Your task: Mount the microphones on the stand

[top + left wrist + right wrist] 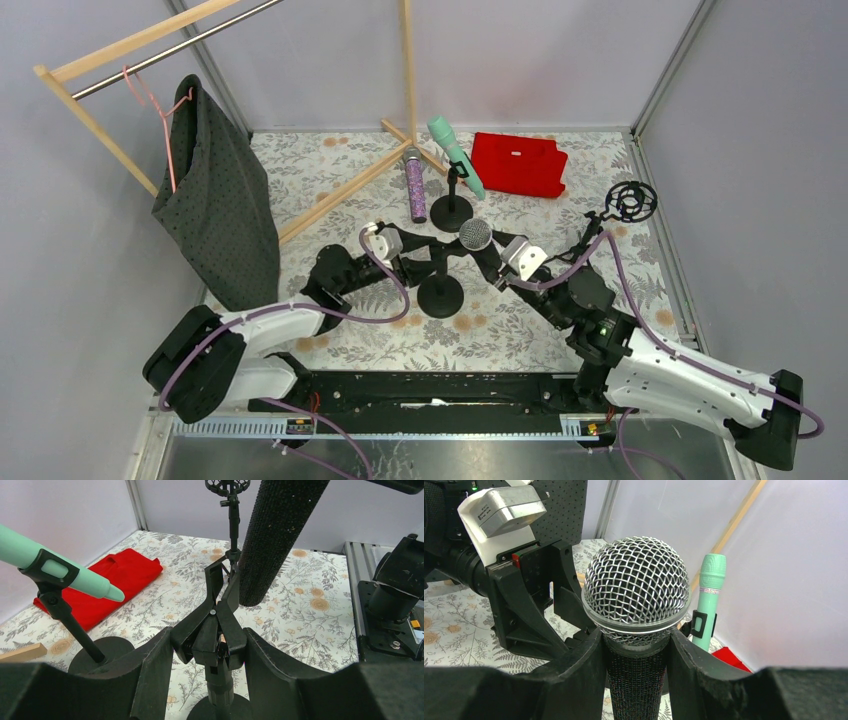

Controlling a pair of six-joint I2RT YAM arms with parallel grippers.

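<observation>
- My right tool (635,639) is clamped on the black microphone (636,590), just under its silver mesh head. The microphone stands nearly upright above the middle of the surface (520,335).
- My left tool (210,645) is closed narrowly on the centre stand (440,296). One finger presses each side of the stand just under its clip.
- From the left wrist camera, the black microphone's lower end hangs beside the clip's upper prongs, at their 2 o'clock. I cannot tell whether they touch.
- The mint-green microphone (455,155) sits tilted in the clip of the far stand (452,212), at 12 o'clock from the centre stand.
- The purple microphone (415,190) lies flat on the surface, just beside the far stand's base at its 9 o'clock, in no clip.
- A third stand with a ring mount (630,200) is at 2 o'clock, well apart from both tools.
- A folded red cloth (520,163) lies at 1 o'clock.
- A dark dotted garment (215,200) hangs from a wooden rack (100,130) at 10 o'clock.
</observation>
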